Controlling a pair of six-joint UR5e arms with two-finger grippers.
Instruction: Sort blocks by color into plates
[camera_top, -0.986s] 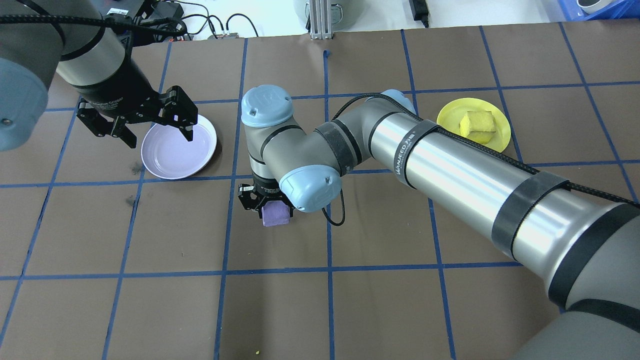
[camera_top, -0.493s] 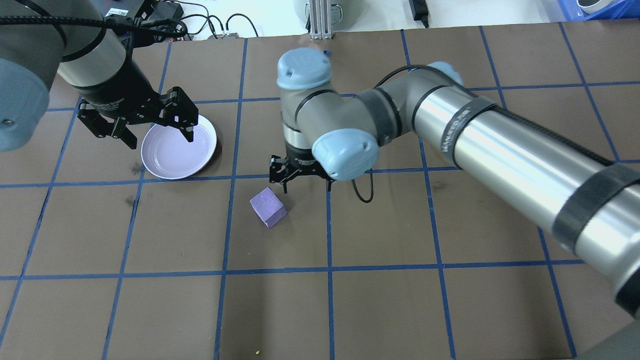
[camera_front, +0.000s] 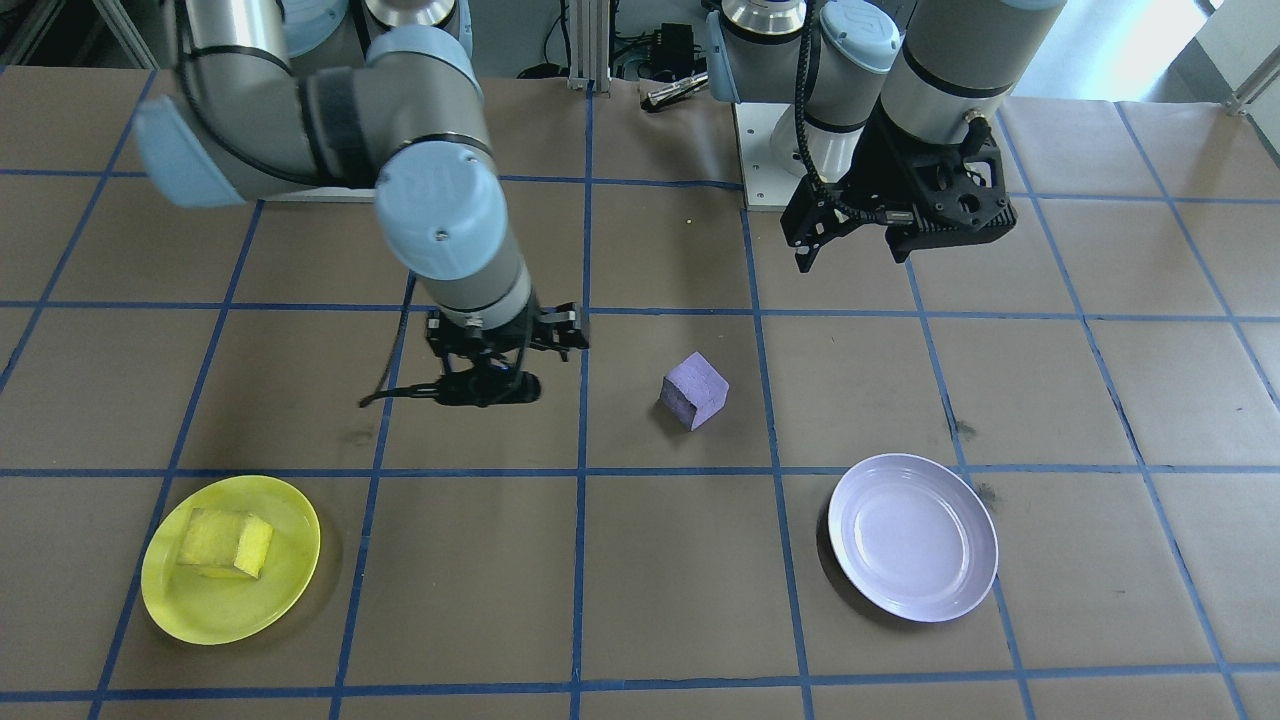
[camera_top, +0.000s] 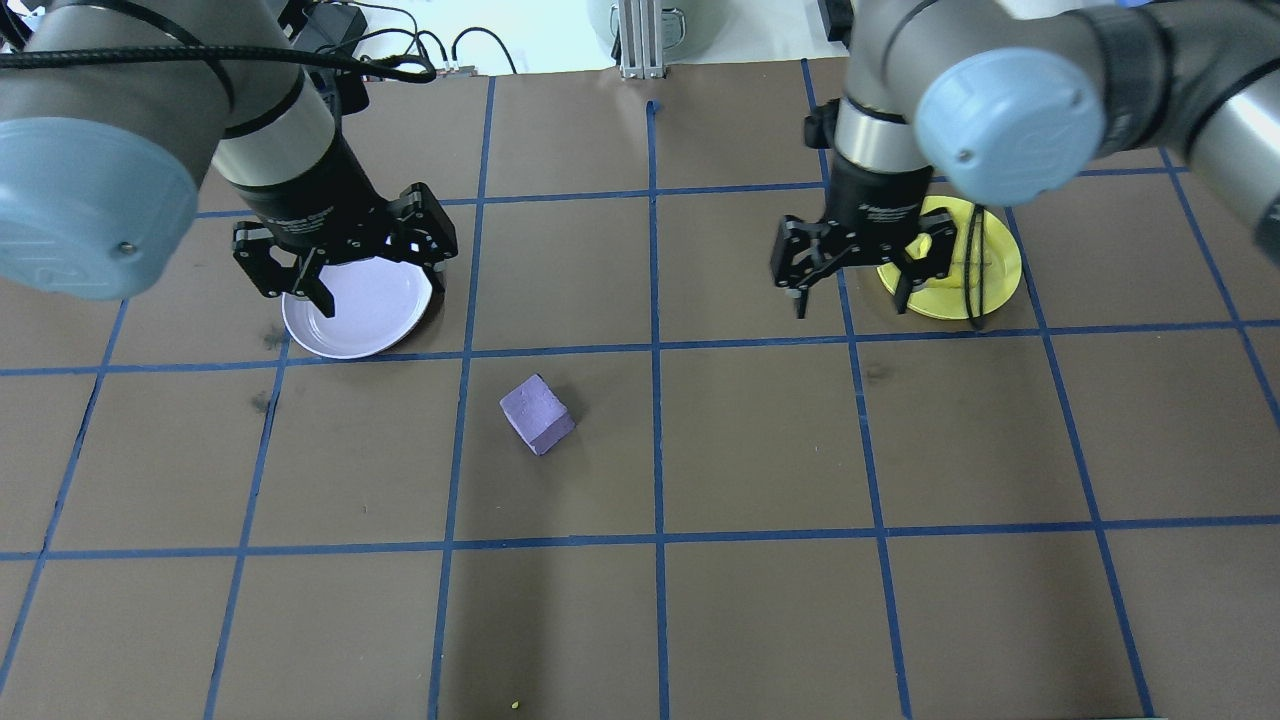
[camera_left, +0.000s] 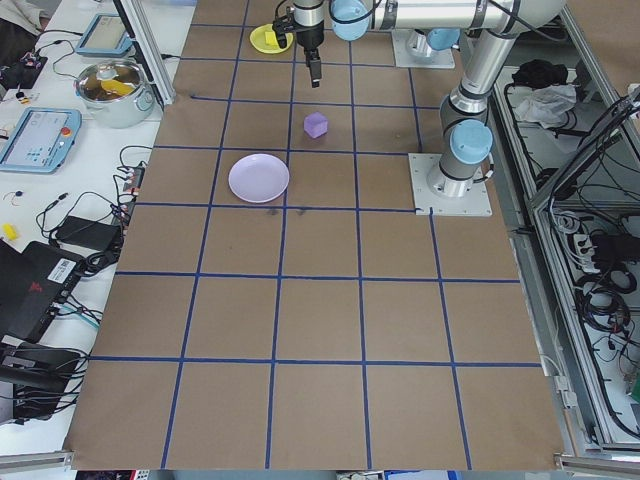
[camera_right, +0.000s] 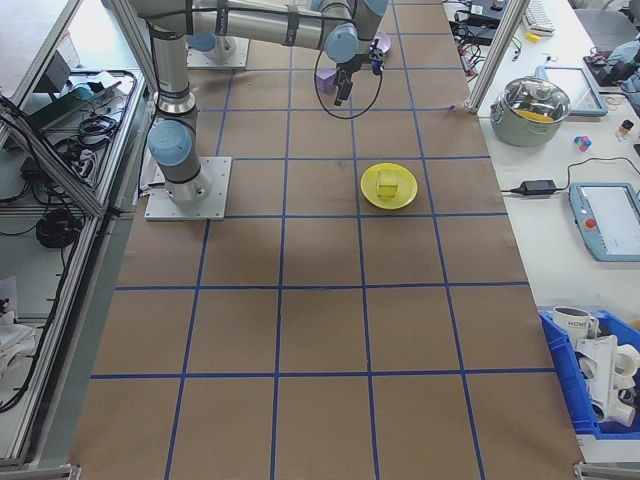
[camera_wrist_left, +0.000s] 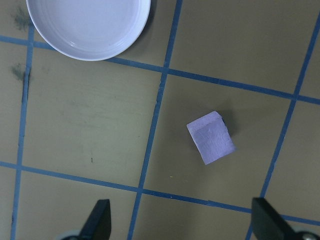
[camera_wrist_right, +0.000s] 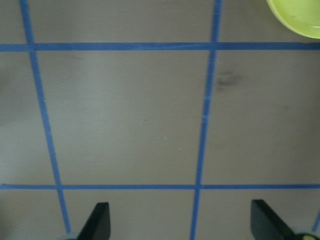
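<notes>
- Since half a second ago: right gripper (camera_top: 858, 270) has pulled off the purple block (camera_top: 537, 414) toward the yellow plate (camera_top: 996, 272), fingers spread, empty. Left gripper (camera_top: 345, 250) has shifted a little high above the table, to the side of the lavender plate (camera_top: 360, 322), also spread and empty.
- Purple block sits alone on the brown paper table (camera_top: 760, 600), rotated against the blue tape grid, at about 4 o'clock from the lavender plate in the overhead view, well apart from both grippers.
- Yellow block (camera_front: 226, 543) is in the yellow plate: that half looks done.
- Left to do: purple block into the lavender plate. Left arm looks better placed for it.
</notes>
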